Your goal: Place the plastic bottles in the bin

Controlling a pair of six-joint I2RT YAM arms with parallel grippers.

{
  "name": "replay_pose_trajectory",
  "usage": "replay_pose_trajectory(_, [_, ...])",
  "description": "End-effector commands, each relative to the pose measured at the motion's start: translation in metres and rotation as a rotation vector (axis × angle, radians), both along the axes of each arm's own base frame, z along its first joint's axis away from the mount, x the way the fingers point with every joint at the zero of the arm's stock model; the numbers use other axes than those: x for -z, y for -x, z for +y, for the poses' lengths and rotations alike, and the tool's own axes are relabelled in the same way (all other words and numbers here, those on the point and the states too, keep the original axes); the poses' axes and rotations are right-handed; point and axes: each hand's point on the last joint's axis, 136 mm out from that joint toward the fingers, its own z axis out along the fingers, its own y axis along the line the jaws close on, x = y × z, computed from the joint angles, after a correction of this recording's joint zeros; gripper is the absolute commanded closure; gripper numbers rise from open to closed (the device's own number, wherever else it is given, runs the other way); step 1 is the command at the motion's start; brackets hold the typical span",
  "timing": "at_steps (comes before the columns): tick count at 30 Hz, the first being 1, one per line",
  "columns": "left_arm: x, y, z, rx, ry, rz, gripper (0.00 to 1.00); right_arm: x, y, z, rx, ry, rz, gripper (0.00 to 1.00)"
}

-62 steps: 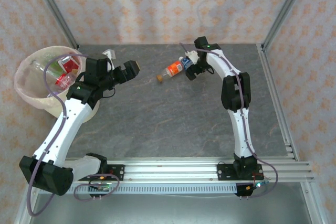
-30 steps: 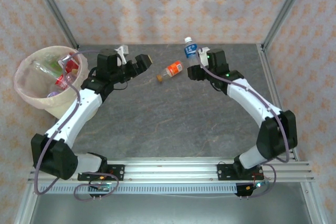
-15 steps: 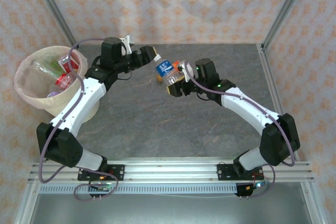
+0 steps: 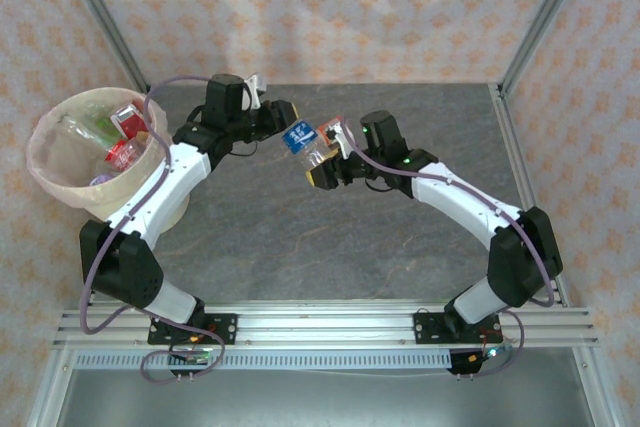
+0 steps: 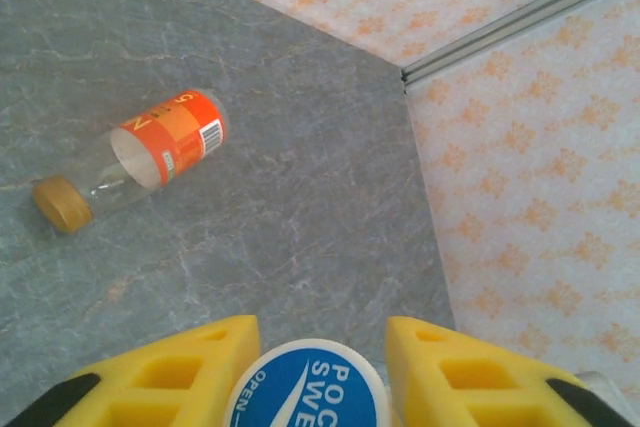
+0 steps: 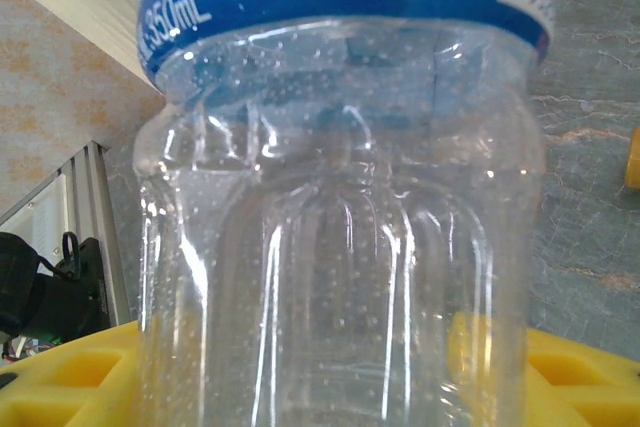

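clear blue-labelled plastic bottle (image 4: 300,139) hangs over the grey table (image 4: 300,237), held at both ends: right gripper (image 4: 318,157) clamps its base, left gripper (image 4: 289,128) pinches the top, likely a handover toward the bag-lined beige bin (image 4: 38,169)

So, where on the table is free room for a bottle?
Free: the table between both arms and the near rail; its far right corner. Crowded: far middle, where left fingers and right fingers hold the blue-label bottle near the orange-label bottle.
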Motion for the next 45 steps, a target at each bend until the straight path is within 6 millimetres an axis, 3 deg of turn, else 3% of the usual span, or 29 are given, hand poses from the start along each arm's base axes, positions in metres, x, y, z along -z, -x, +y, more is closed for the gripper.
replay_pose_trajectory(1, [-0.01, 0.005, -0.005, 0.018, 0.027, -0.034, 0.72, -0.033, 0.005, 0.013, -0.067, -0.092, -0.076, 0.46])
replay_pose_trajectory(3, [-0.011, 0.007, 0.0, -0.006, 0.014, -0.042, 0.79, -0.036, 0.004, 0.013, -0.058, -0.105, -0.081, 0.43])
replay_pose_trajectory(5, [-0.017, 0.01, 0.009, -0.041, -0.021, -0.059, 0.98, -0.038, 0.0, 0.012, -0.027, -0.108, -0.084, 0.32])
replay_pose_trajectory(6, [-0.021, 0.013, 0.016, -0.07, -0.046, -0.068, 1.0, -0.04, -0.003, 0.01, 0.001, -0.108, -0.094, 0.19])
replay_pose_trajectory(7, [-0.029, 0.016, 0.023, -0.093, -0.07, -0.085, 1.0, -0.041, -0.008, 0.006, 0.04, -0.102, -0.109, 0.11])
replay_pose_trajectory(10, [-0.057, 0.03, 0.047, -0.169, -0.155, -0.161, 1.0, -0.056, -0.019, -0.007, 0.148, -0.099, -0.184, 0.0])
replay_pose_trajectory(12, [-0.078, 0.041, 0.072, -0.269, -0.229, -0.203, 1.0, -0.068, -0.027, -0.02, 0.241, -0.099, -0.236, 0.01])
replay_pose_trajectory(15, [-0.12, 0.065, 0.123, -0.465, -0.371, -0.286, 1.0, -0.081, -0.051, -0.057, 0.5, -0.077, -0.317, 0.01])
replay_pose_trajectory(19, [-0.183, 0.112, 0.18, -0.706, -0.466, -0.421, 1.0, -0.08, -0.072, -0.098, 0.739, 0.008, -0.363, 0.01])
replay_pose_trajectory(23, [-0.232, 0.165, 0.238, -0.964, -0.609, -0.484, 1.0, -0.073, -0.08, -0.113, 0.833, 0.05, -0.356, 0.01])
replay_pose_trajectory(27, [-0.256, 0.22, 0.307, -1.413, -0.916, -0.406, 1.0, -0.068, -0.085, -0.114, 0.859, 0.056, -0.343, 0.01])
replay_pose_trajectory(30, [-0.253, 0.227, 0.336, -1.519, -1.012, -0.316, 1.0, -0.068, -0.089, -0.112, 0.857, 0.062, -0.342, 0.01])
replay_pose_trajectory(35, [-0.223, 0.22, 0.388, -1.598, -1.191, -0.021, 1.0, -0.071, -0.093, -0.107, 0.847, 0.063, -0.34, 0.01])
replay_pose_trajectory(41, [-0.186, 0.189, 0.412, -1.558, -1.326, 0.172, 1.0, -0.074, -0.095, -0.104, 0.836, 0.072, -0.333, 0.01])
replay_pose_trajectory(45, [-0.17, 0.185, 0.426, -1.583, -1.366, 0.25, 1.0, -0.071, -0.094, -0.104, 0.831, 0.076, -0.324, 0.01])
